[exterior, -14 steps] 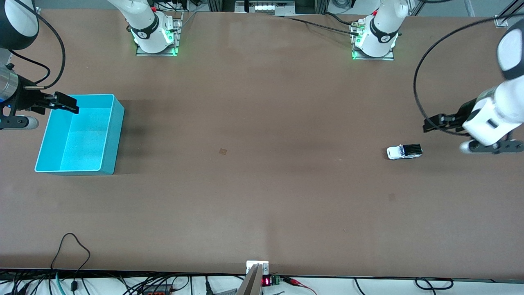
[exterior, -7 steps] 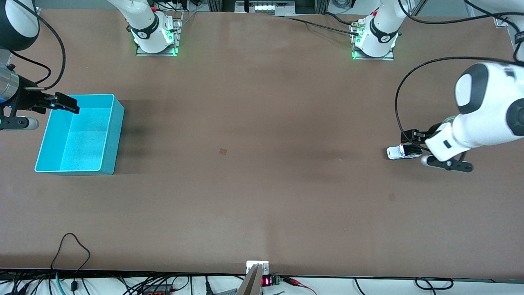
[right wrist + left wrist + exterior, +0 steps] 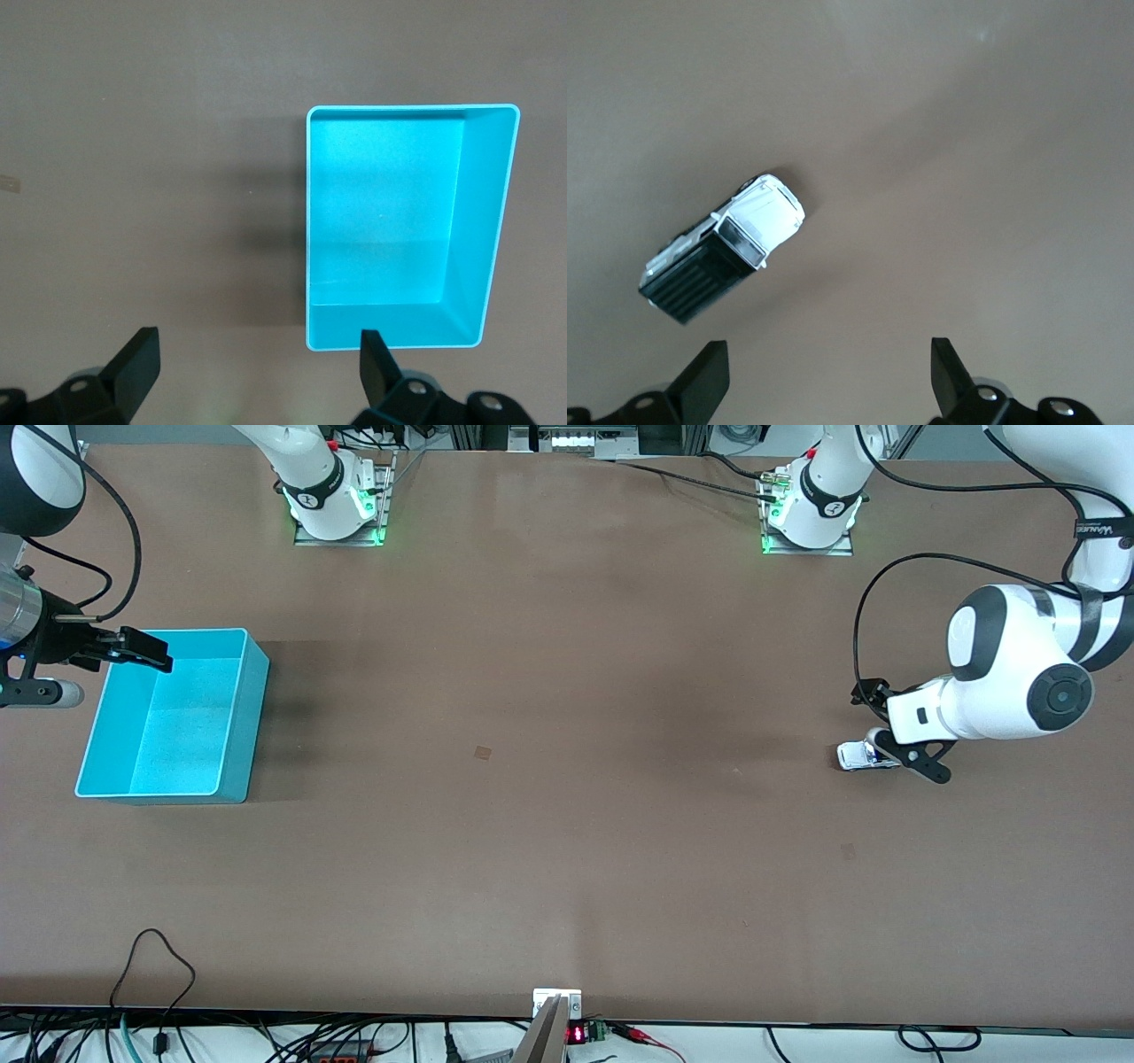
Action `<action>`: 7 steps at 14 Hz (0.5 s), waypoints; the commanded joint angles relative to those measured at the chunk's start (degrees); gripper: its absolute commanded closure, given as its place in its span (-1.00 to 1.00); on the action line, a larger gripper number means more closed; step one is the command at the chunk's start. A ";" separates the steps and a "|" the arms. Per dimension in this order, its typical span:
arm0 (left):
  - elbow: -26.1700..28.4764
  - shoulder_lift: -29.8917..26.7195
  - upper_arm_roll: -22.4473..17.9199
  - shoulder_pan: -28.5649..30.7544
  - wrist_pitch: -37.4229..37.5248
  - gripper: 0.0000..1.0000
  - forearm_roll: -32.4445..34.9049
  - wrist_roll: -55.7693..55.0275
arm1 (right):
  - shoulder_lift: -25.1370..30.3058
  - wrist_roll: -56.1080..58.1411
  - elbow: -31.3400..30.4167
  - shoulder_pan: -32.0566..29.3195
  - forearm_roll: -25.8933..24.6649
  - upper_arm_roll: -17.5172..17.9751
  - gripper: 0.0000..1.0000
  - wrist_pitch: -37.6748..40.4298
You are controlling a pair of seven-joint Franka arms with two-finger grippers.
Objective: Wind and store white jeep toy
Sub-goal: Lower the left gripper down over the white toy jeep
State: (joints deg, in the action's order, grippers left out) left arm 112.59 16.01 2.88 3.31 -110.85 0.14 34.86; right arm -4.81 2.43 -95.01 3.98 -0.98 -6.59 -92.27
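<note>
1. Front view puts the tiny white jeep toy with its black roof and rear (image 3: 858, 755) on the brown counter (image 3: 567, 824) toward the left arm's end, part-hidden under that arm's wrist
2. Left hand (image 3: 828, 376) hangs over the counter just beside the jeep (image 3: 725, 247), fingers (image 3: 709, 381) spread and holding nothing
3. Left wrist view shows the jeep's long axis slanted across the line between the fingertips, the toy lying off to one side of the gap, so the hand probably needs a shift and a twist to straddle it
4. Right hand (image 3: 133, 648) waits released over the rim of the empty teal plastic bin (image 3: 235, 771), well apart from the jeep
</note>
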 commanded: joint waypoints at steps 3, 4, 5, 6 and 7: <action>4.03 -1.86 1.07 0.82 -8.75 -1.00 10.04 14.77 | -0.28 -0.41 0.44 -0.46 1.86 -0.26 -1.00 0.68; 4.82 -1.51 1.07 1.08 -11.38 -1.00 11.10 18.11 | -0.28 -0.41 0.36 -0.37 1.86 -0.35 -1.00 0.77; 5.61 -0.73 1.16 2.04 -14.02 -1.00 11.54 21.88 | -0.37 -0.49 0.36 -0.28 1.86 -0.35 -1.00 0.51; 6.06 0.15 1.25 2.40 -16.22 -1.00 11.55 26.01 | -0.46 -0.58 0.44 -0.37 1.86 -0.35 -1.00 0.16; 6.76 1.12 1.42 3.36 -18.59 -1.00 11.55 30.83 | -0.46 -0.58 0.44 -0.46 2.12 -0.35 -1.00 0.25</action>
State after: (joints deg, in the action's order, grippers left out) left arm 117.28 16.38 3.23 4.32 -125.13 10.44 57.59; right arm -5.03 2.40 -95.07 3.86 -0.09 -6.93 -92.27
